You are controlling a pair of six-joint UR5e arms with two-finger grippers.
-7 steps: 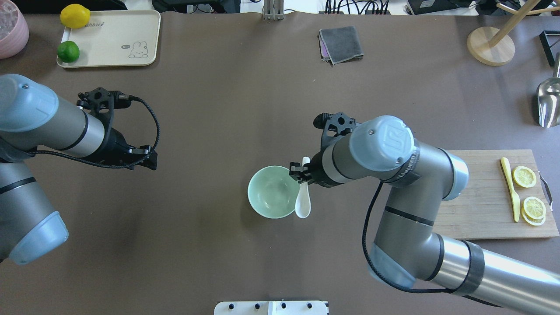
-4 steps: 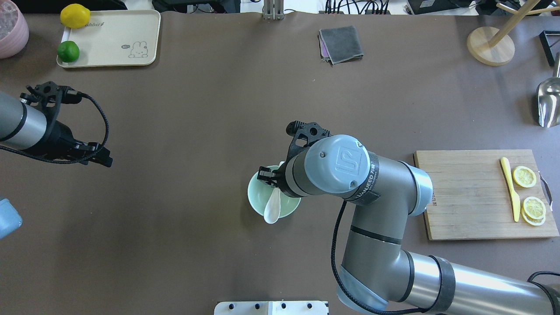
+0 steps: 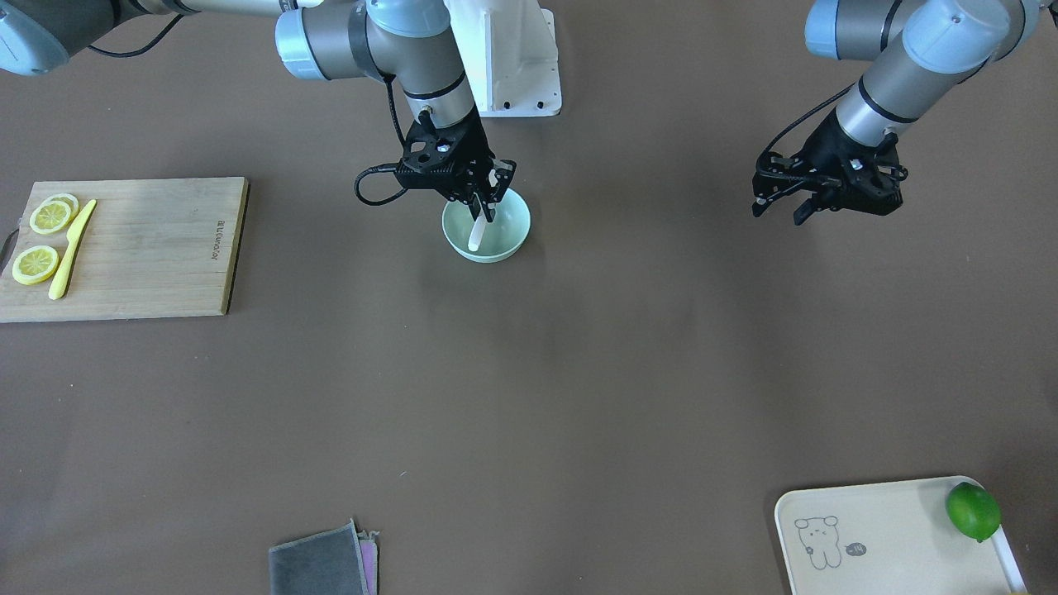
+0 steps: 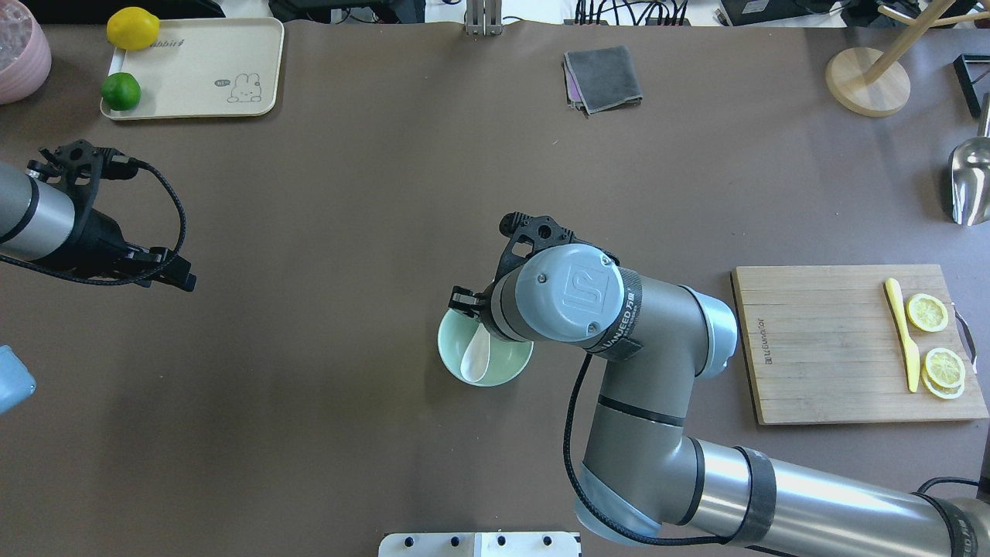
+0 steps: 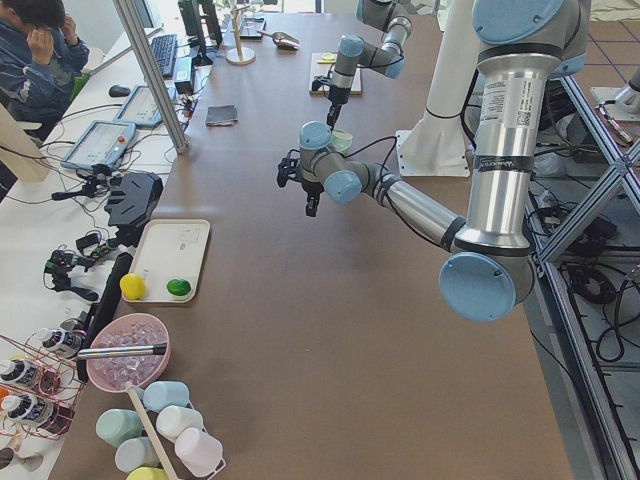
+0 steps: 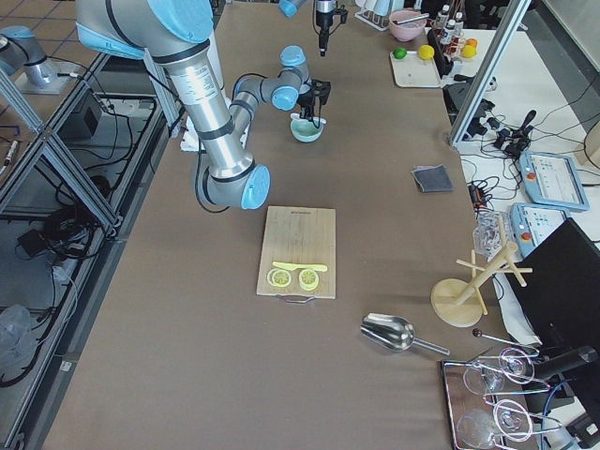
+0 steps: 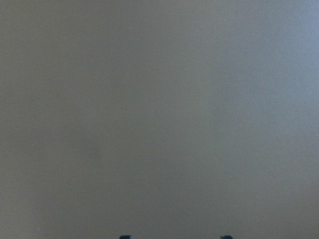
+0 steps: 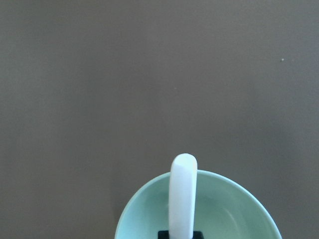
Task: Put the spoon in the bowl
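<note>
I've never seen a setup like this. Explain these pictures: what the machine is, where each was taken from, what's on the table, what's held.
This is a robot with two arms at a brown table, each ending in a two-finger tool. One picture looks down from behind it, one faces it from across the table (so sides are swapped), two look along the table from its ends, and two come from cameras on the wrists. The right tool is shut on the handle of a white spoon, whose scoop hangs inside a pale green bowl. The left tool is open, empty, off to the side above bare table. Also there: a cutting board with lemon slices and a yellow knife, a tray with a lemon and a lime, and a grey cloth.
</note>
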